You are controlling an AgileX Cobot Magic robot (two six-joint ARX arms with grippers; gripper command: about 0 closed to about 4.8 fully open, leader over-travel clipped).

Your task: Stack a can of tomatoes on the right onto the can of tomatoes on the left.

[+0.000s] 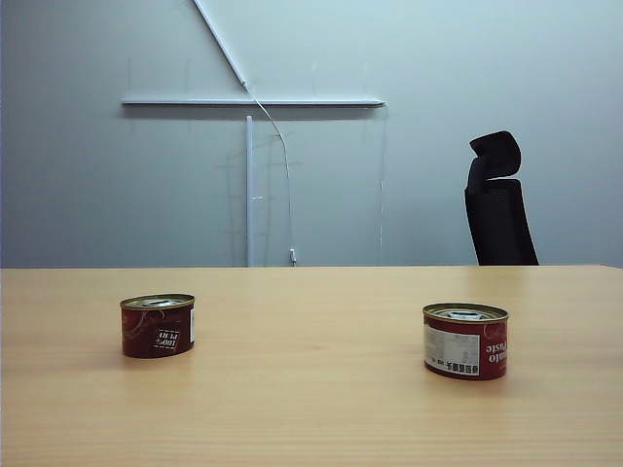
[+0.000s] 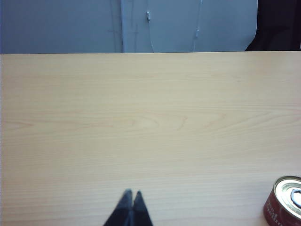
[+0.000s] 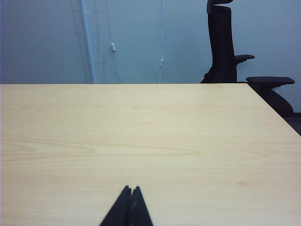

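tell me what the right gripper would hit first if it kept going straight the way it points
Probably nothing: the shut right gripper points across bare table, no can ahead; beyond the far edge stands the wall, though depth is unclear.

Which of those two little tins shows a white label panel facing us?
The right can: a white panel covers the left part of its front. The left can is nearly all dark red, with only small white lettering.
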